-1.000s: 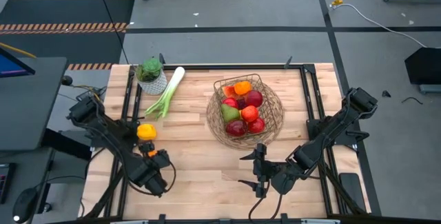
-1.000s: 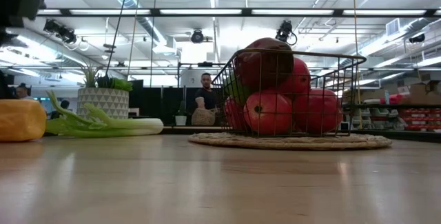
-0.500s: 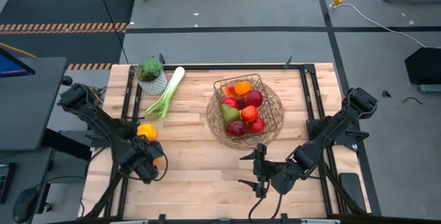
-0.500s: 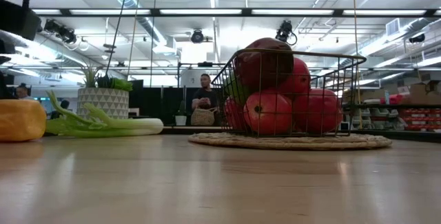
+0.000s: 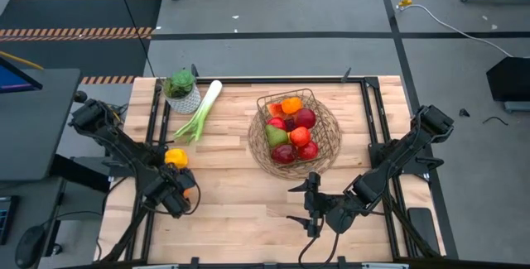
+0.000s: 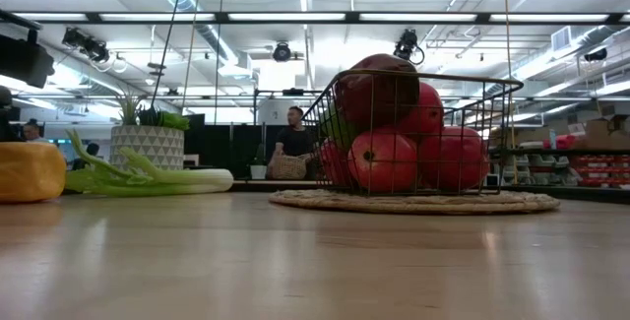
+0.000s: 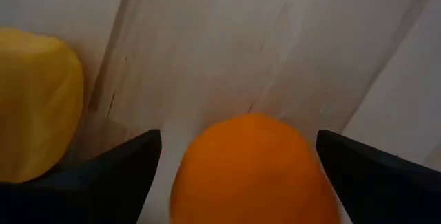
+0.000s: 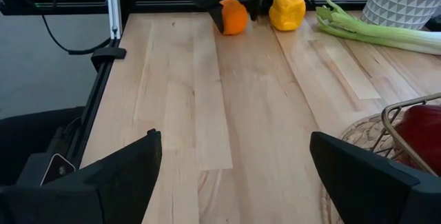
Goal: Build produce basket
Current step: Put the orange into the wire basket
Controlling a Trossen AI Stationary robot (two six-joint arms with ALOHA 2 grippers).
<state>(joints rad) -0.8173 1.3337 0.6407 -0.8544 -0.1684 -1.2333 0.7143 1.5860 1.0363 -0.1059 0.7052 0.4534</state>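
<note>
My left gripper (image 5: 184,193) is open near the table's left edge. Its fingers stand on either side of a small orange (image 7: 255,165) that rests on the wood, also seen from across the table as the orange (image 8: 234,17). A yellow pepper (image 5: 175,157) lies just beyond it, toward the far edge. The leek (image 5: 199,112) lies farther back, beside a potted plant. The wire basket (image 5: 331,149) holds red apples, an orange and a green pear. My right gripper (image 5: 310,207) waits open near the front, in front of the basket. My left gripper comes at the orange from above, one finger (image 8: 216,16) on its near side and one on its far side. The orange sits on the table. I cannot tell whether either finger touches it.
The potted plant (image 5: 181,91) stands at the far left corner by the leek's leaves. The basket sits on a round woven mat (image 6: 413,202). Bare wood (image 8: 227,127) stretches between the orange and the basket. A person shows in the room behind.
The left arm has come down, and its gripper has turned toward the orange. The orange, pepper and basket have stayed where they were.
</note>
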